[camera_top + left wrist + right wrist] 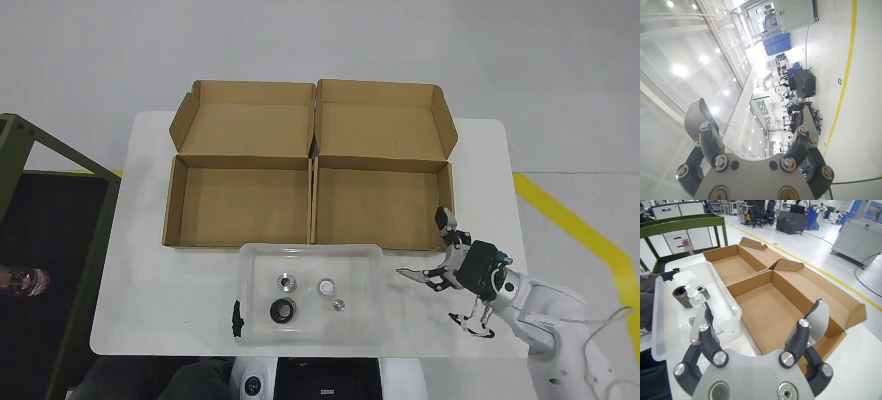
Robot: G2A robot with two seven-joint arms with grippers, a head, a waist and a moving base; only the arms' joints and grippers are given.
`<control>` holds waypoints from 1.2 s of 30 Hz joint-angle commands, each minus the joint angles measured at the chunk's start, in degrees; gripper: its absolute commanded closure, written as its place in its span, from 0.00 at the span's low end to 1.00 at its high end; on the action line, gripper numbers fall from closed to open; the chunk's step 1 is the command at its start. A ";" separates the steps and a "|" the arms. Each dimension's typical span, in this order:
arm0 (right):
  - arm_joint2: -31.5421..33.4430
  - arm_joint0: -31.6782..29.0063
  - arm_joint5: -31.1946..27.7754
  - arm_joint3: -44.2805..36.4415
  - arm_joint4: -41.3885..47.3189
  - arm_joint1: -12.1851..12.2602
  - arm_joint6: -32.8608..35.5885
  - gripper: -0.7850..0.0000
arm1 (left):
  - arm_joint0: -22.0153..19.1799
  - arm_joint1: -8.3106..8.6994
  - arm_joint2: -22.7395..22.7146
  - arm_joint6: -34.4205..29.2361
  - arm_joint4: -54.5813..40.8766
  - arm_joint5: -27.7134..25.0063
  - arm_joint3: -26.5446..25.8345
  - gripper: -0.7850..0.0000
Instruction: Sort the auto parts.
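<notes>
A clear plastic tray at the table's front holds several small parts: a black ring-shaped bearing, a metal cylinder, a white piece and a small metal piece. My right gripper hovers open and empty to the right of the tray, near the right cardboard box. In the right wrist view the right gripper has the bearing, the white piece and the tray ahead of it. My left gripper is open, empty and faces the hall ceiling.
Two open cardboard boxes, left and right, stand side by side behind the tray with lids folded back. A green-framed cart stands left of the table. Bare white table lies to the right of the boxes.
</notes>
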 commanded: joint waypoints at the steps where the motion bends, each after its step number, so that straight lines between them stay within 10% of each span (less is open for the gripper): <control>1: -1.70 0.32 -1.40 -1.01 1.16 0.08 2.16 0.00 | 0.00 0.00 0.00 0.00 0.00 0.00 0.00 0.00; 36: -27.60 11.70 -0.82 -2.45 -2.68 0.33 24.43 0.00 | 0.00 0.00 0.00 0.00 0.00 0.00 0.00 0.00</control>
